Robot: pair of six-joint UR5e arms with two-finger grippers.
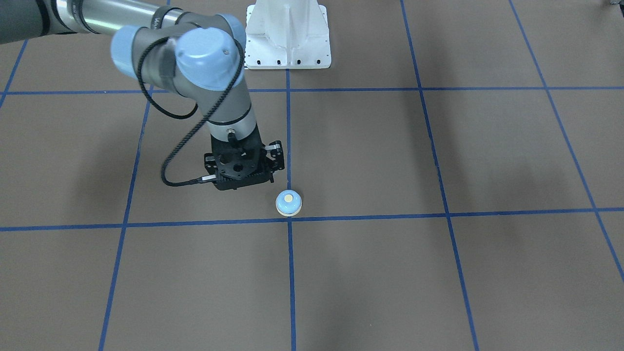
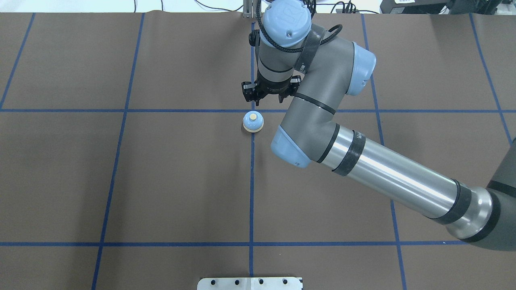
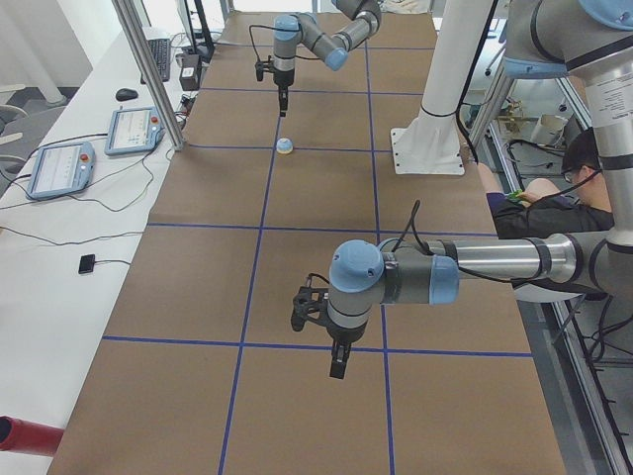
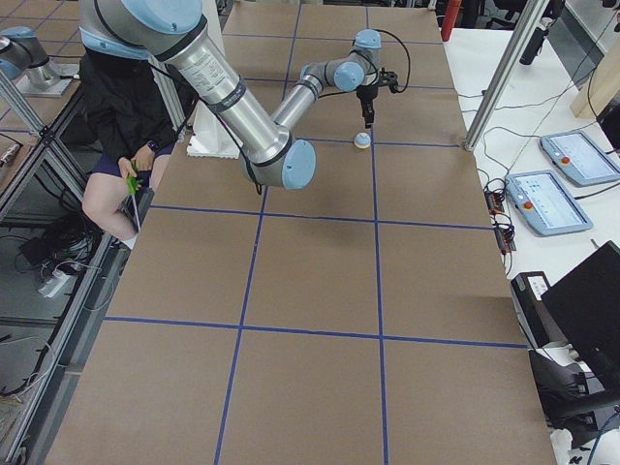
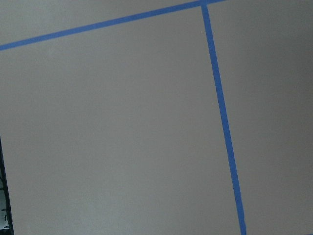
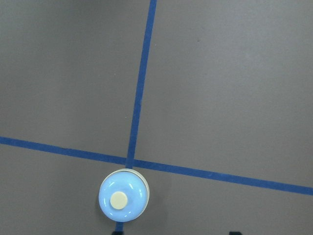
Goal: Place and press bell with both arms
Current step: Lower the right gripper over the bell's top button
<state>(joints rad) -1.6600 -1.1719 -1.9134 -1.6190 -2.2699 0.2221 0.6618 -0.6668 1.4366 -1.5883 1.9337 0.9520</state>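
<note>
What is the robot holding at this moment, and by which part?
Nothing is held. The bell stands free on the table, apart from the right gripper; the left gripper hangs far from it.

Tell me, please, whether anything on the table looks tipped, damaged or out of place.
Nothing stands out. The bell sits upright and intact on the table, button up, at a crossing of the blue tape lines. The right gripper hangs near it without touching it; the left gripper is far off along the table.
</note>
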